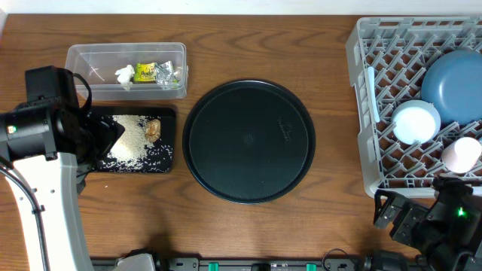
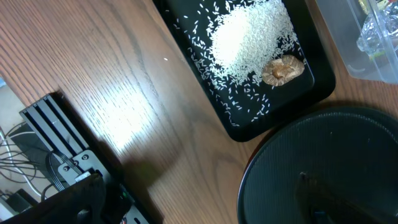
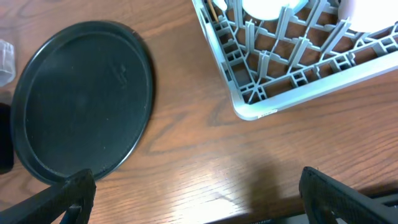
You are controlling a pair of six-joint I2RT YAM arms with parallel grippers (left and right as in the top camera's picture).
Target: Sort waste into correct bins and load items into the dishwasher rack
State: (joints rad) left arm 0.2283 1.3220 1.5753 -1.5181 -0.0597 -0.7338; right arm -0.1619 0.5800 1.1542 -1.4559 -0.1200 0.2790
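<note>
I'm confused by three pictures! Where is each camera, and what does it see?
Overhead: above the table, looking straight down; left arm and right arm show.
Left wrist: on the left arm, facing the rice tray; its tool fingers show.
Right wrist: on the right arm, facing the rack corner; tool fingers show.
All three share the round black tray.

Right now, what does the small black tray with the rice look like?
The black tray is a shallow rectangle with rounded corners and a low rim, maybe plastic. It lies flat on the wooden table, close to the clear tub and the round tray. White rice is piled in its middle, with loose grains scattered around, and a brown lump sits at the pile's edge. The left arm hides one end from above.
</note>
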